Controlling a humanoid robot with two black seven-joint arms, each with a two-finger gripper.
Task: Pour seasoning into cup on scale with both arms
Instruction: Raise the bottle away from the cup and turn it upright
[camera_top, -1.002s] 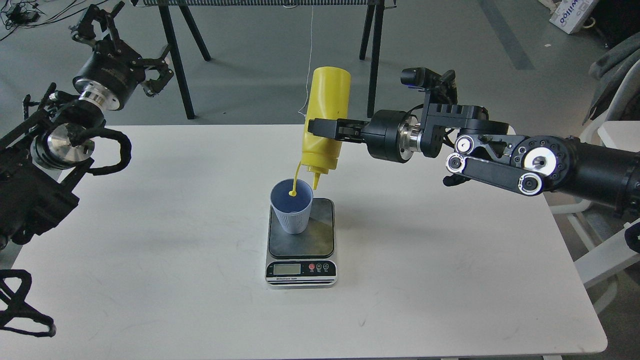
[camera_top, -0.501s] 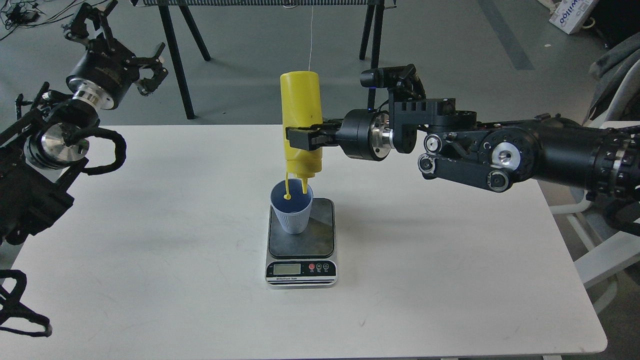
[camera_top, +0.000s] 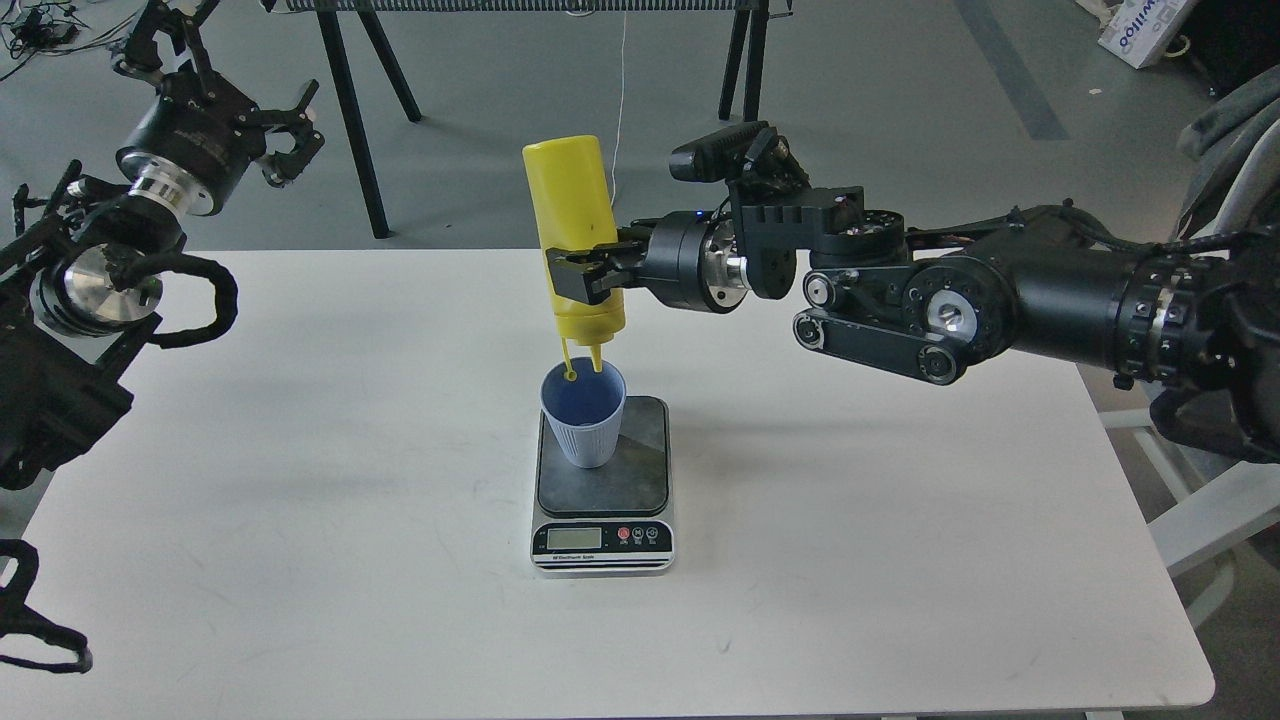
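Observation:
My right gripper (camera_top: 578, 275) is shut on the yellow seasoning bottle (camera_top: 573, 215) and holds it upside down, nozzle just above the rim of the light-blue cup (camera_top: 583, 418). The tethered cap (camera_top: 570, 374) dangles at the cup's mouth. The cup stands on the back left of the dark plate of the scale (camera_top: 603, 478), near the table's middle. My left gripper (camera_top: 235, 75) is open and empty, raised beyond the table's far left corner.
The white table (camera_top: 300, 520) holds only the scale and cup. Black trestle legs (camera_top: 360, 110) stand on the floor behind the table. A white chair (camera_top: 1210, 480) is off the right edge.
My right gripper has carried the inverted bottle to the left, so its nozzle now sits over the cup. The bottle's top now leans left. My left gripper has drifted up and left.

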